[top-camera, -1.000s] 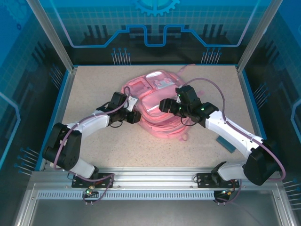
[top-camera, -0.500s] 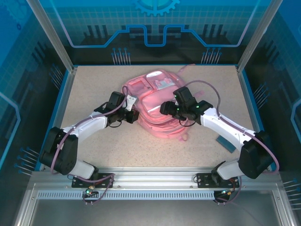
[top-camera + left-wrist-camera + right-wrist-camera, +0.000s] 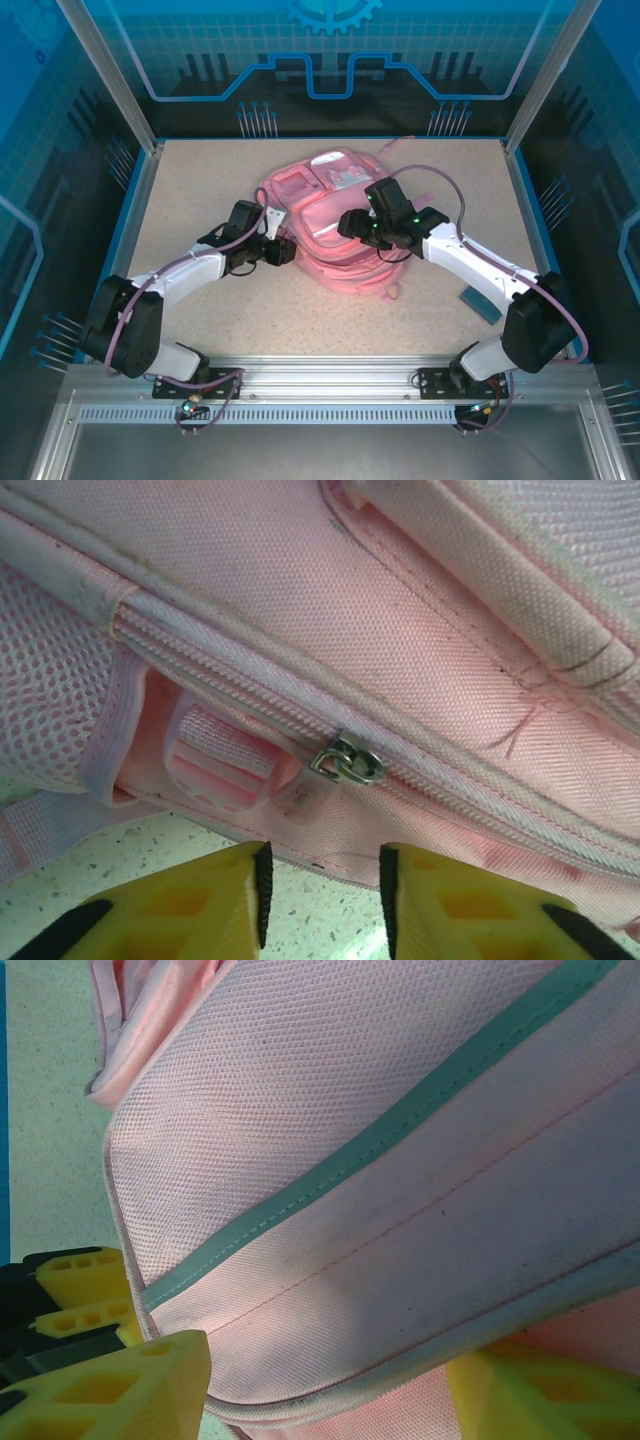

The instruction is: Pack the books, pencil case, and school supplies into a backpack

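The pink backpack (image 3: 325, 205) lies flat in the middle of the table. At its near left edge my left gripper (image 3: 286, 251) is open. In the left wrist view the yellow fingers (image 3: 215, 900) stand apart just short of the bag's bottom seam, below a metal zipper slider (image 3: 347, 761), with nothing between them (image 3: 322, 900). My right gripper (image 3: 347, 224) hovers over the bag's middle, partly open. Its fingertips (image 3: 150, 1380) straddle a pink panel with a pale stripe (image 3: 380, 1140). Books are out of view. A blue oblong item (image 3: 480, 303) lies at the right; whether it is the pencil case I cannot tell.
Blue side walls (image 3: 140, 200) and metal posts frame the speckled table (image 3: 200, 180). A pink strap (image 3: 392, 291) trails from the bag's near right corner. The right arm's forearm (image 3: 480, 270) crosses above the blue item.
The left gripper slid slightly nearer along the bag's left edge and its jaws now stand apart. The right gripper shifted a little farther back over the bag, jaws narrowing.
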`<state>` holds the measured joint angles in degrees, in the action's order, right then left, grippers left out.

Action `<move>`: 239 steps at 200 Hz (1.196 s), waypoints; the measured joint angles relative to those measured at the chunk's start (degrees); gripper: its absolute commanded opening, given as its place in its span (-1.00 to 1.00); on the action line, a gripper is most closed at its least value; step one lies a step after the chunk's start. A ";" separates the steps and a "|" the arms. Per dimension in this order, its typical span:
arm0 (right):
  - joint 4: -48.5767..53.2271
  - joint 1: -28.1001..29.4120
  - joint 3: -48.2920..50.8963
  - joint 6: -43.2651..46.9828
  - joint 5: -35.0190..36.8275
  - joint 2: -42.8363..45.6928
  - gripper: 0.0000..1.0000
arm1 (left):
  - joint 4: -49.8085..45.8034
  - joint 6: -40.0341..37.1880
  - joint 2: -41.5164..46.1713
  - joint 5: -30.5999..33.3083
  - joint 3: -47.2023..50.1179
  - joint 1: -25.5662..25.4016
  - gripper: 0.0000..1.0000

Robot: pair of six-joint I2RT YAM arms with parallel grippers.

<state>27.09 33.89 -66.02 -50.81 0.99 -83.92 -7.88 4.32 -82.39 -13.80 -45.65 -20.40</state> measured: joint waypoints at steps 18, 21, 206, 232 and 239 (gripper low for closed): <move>0.04 -0.17 0.00 0.00 -0.02 0.00 0.28 | -0.07 -0.20 -2.43 -0.15 -1.22 0.00 -0.21; 0.07 -0.17 0.00 0.00 -0.02 0.00 0.28 | -0.11 -0.20 -2.80 -0.15 -1.44 0.00 -0.22; 0.13 -0.57 0.00 0.00 -0.02 0.00 0.25 | -3.96 -7.80 -6.73 -6.84 -7.34 0.42 -0.33; 0.13 -0.57 0.00 0.00 -0.02 0.00 0.25 | -4.24 -9.07 -6.78 -8.24 -7.61 0.42 -0.51; 0.13 -0.57 0.00 0.00 -0.02 0.00 0.25 | -4.35 -9.29 -6.82 -8.41 -7.63 0.44 -0.53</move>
<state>27.22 33.32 -66.02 -50.81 0.97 -83.92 -12.23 -4.97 -89.21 -22.22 -53.28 -19.97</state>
